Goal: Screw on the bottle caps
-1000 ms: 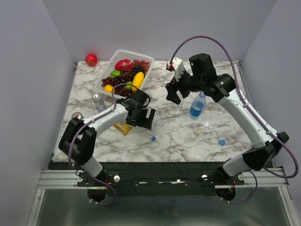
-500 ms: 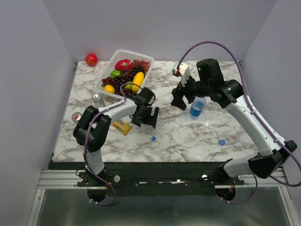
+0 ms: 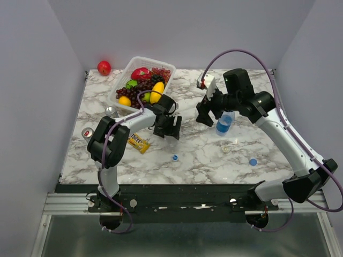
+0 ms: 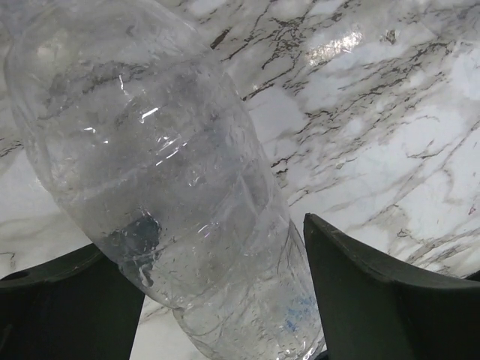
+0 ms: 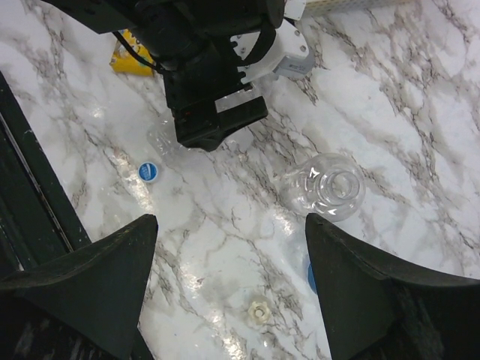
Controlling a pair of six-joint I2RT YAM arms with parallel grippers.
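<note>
— Marble table [image 3: 203,160], grey veins all over, and no cap on any neck that I can make out. What's the left arm doing?

— Its left hand [image 4: 202,247] is closing on a colourless bottle [image 4: 150,135]. Both fingers [image 4: 360,292] are at the sides, and the bottle lies tilted rather than upright. The neck is out of the wrist's sight, so I can't tell which way the mouth points.

— And the other one?

— The right hand [image 5: 231,221] hovers with its fingers wide apart and nothing between them. Below it, a little to one side, the blue-tinted bottle [image 5: 330,195] stands upright with its mouth bare.

— Where are the caps?

— All loose on the table, nearer the arm bases. The blue-and-white cap [image 5: 148,171] lies near the left hand, the pale cap [image 5: 259,310] is towards the middle, and the blue cap [image 3: 252,161] is well apart on the right.

— So what step is this?

— I'd say a bottle is about to be gripped. Neither hand has a cap, so no screwing has begun.

— What does the next move need?

— My guess is the lying bottle has to be gripped, stood straight and kept firm. Then the free hand must drop to a cap, likely the blue-and-white one. The cap has to be pinched by its rim, set square on the thread and turned, because a tilted start would cross the thread.
</note>
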